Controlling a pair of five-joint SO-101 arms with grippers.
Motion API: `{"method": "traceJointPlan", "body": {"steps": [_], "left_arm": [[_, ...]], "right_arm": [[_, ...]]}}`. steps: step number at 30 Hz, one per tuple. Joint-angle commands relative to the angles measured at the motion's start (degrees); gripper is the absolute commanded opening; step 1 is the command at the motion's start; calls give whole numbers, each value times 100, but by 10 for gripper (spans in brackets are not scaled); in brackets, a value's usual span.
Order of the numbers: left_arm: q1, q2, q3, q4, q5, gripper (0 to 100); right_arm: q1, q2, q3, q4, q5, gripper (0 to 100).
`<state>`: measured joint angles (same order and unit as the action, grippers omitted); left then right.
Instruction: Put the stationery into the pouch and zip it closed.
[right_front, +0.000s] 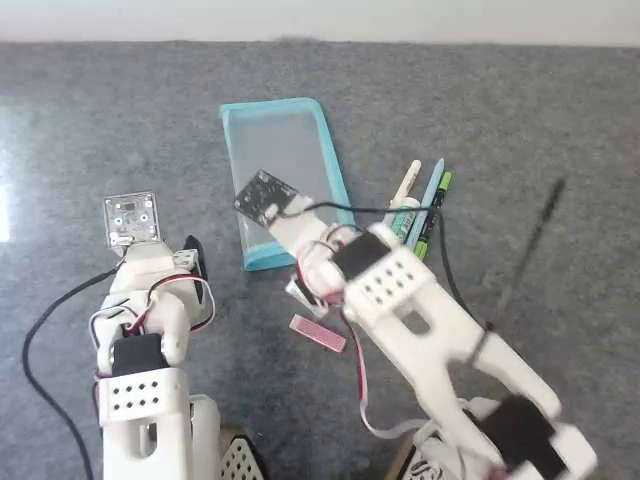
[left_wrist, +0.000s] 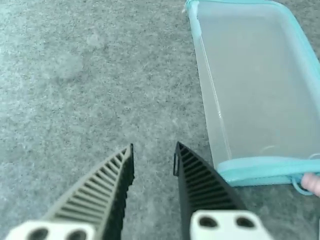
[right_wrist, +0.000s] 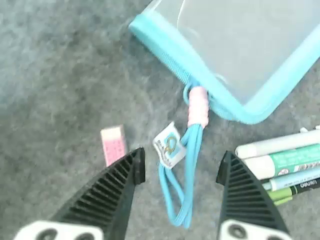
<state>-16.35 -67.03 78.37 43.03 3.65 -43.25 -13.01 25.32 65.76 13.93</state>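
The right gripper (right_wrist: 183, 159) is being held with its jaws partly open and nothing between them, above the blue pull cord (right_wrist: 186, 180), which is lying slack on the grey table (right_wrist: 55, 65) under the gap. The left gripper (left_wrist: 153, 148) is being held with its jaws parted a little, empty, over bare table just beside the near short end of the pouch (left_wrist: 255, 85).

The pouch is being judged light, limp and thin-walled. Its smooth clear panel is likely to be slippery under the ribbed jaws, so the stitched teal border is being taken as the firmer hold. For the zip, the cord is being judged best pinched close to the pink bead (right_wrist: 198, 104), where it is least floppy, once the pouch edge is pinned by the other arm.

The pouch is being seen as a flat, frosted clear sleeve framed in teal zipper tape, with a small tag (right_wrist: 169, 146) on the cord. Whether the zip is open cannot be told. The pens (right_wrist: 282, 160) are lying just beside its corner, the pink eraser (right_wrist: 114, 145) near the cord.
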Motion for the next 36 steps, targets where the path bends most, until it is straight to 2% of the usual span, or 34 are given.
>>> {"method": "traceJointPlan", "body": {"steps": [1,9,18,28,36], "left_arm": [[-18,62,-127,-149,-53,130],[0,53,-75,-149,-53,130],[9,53,-75,-149,-53,130],[9,26,-13,-158,-53,130],[9,35,-13,-158,-53,130]], "right_arm": [[84,875,-941,-66,97,233],[92,2510,-1873,-101,97,232],[787,2677,-1855,-391,-193,231],[637,2818,-1846,-391,-141,224],[655,3591,-2110,-286,-88,32]]}}
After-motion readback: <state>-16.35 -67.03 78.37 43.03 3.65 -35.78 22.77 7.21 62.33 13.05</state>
